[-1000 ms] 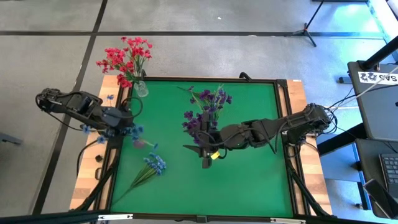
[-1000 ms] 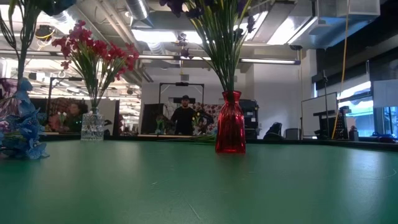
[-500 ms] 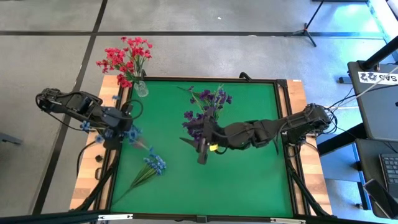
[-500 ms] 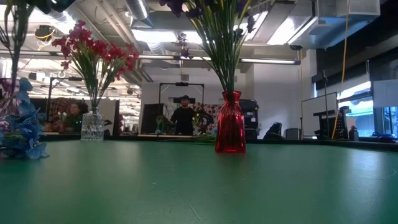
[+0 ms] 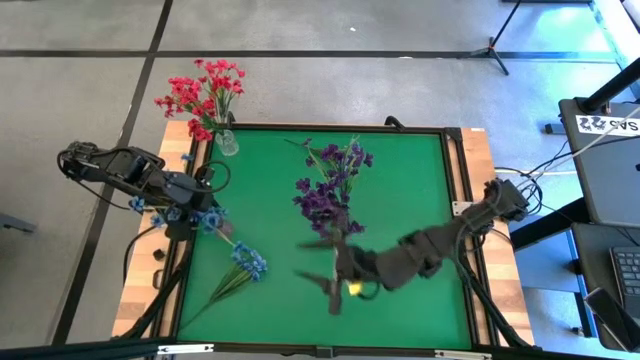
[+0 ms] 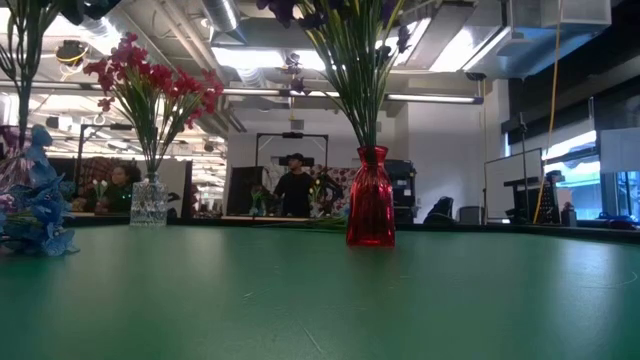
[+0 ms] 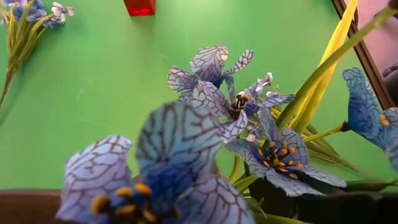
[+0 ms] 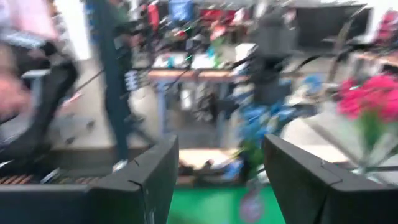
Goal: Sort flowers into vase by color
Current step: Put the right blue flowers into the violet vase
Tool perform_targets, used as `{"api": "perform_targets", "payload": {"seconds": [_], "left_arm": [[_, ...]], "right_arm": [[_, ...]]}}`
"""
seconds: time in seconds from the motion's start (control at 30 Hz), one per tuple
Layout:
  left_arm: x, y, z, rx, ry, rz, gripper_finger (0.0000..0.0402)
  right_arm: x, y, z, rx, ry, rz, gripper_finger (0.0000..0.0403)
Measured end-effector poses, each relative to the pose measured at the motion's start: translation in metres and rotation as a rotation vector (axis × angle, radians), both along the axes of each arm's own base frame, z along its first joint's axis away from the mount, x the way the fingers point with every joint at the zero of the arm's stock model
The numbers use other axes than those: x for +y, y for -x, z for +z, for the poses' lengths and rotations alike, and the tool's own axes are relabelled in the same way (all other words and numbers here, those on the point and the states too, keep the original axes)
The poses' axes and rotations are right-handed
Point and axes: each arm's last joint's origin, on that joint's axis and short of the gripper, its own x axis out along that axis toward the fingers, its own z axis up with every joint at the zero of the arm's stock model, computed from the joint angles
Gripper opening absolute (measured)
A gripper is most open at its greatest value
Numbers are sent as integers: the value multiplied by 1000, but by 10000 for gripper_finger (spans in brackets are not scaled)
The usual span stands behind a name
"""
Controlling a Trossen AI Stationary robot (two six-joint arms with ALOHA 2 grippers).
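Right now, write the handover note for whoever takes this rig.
Left gripper: at the table's left edge among the light blue flowers; whether it grips cannot be told.
Right gripper: open and empty, over the mat's front centre.
Done: red flowers in the clear vase at the back left corner; purple flowers in the red vase.
Left: one blue sprig lies on the mat, front left.
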Motion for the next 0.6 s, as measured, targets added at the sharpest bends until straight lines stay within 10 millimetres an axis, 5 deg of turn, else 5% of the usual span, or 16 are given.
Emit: {"api": "perform_targets", "payload": {"seconds": [0.33,0.6], "left_arm": [[1,0,0,-4,11,70,141],[2,1,-1,18,51,181,141]], "right_arm": [[75,30,-67,323,-105,77,230],[97,10,-132,463,-143,33,230]]}}
